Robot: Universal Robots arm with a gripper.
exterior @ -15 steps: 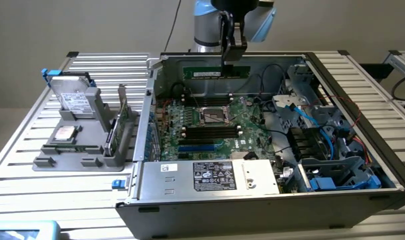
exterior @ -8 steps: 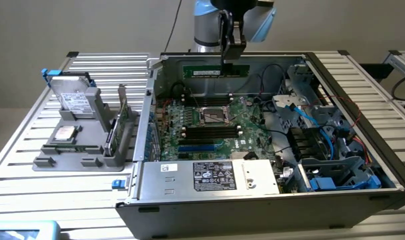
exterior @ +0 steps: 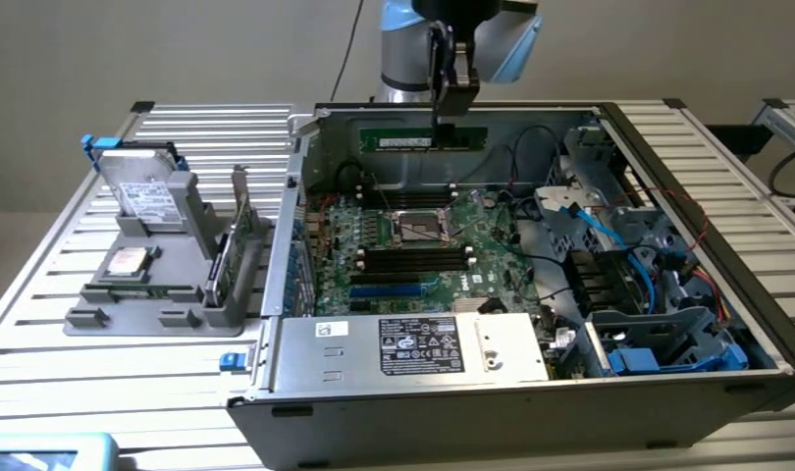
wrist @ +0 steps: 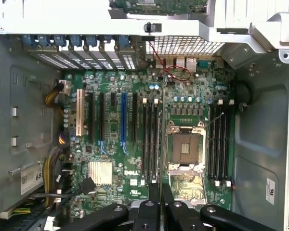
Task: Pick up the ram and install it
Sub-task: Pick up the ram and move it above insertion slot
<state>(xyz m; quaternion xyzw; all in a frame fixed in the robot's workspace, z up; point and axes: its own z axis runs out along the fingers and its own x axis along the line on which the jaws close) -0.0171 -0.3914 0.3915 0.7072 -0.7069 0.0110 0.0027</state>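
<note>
Exterior view: the black two-fingered pincer [exterior: 445, 118] is clamped narrowly on the upper edge of the long, thin green ram stick [exterior: 421, 138]. The stick hangs level above the memory slots in the open grey metal computer case [exterior: 503, 412] on the slatted aluminium bench [exterior: 44, 294]. I judge this edge grip leaves its lower edge free to meet the black memory slots [wrist: 149, 144] on the green motherboard [wrist: 111, 159] squarely.

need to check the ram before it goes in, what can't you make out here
- Exterior view: label print on the ram, too small to read.
- Exterior view: the part of the ram just right of its middle, hidden by the claw gripping it.
- Wrist view: the claw's body, cut off by the picture's edge.
</note>
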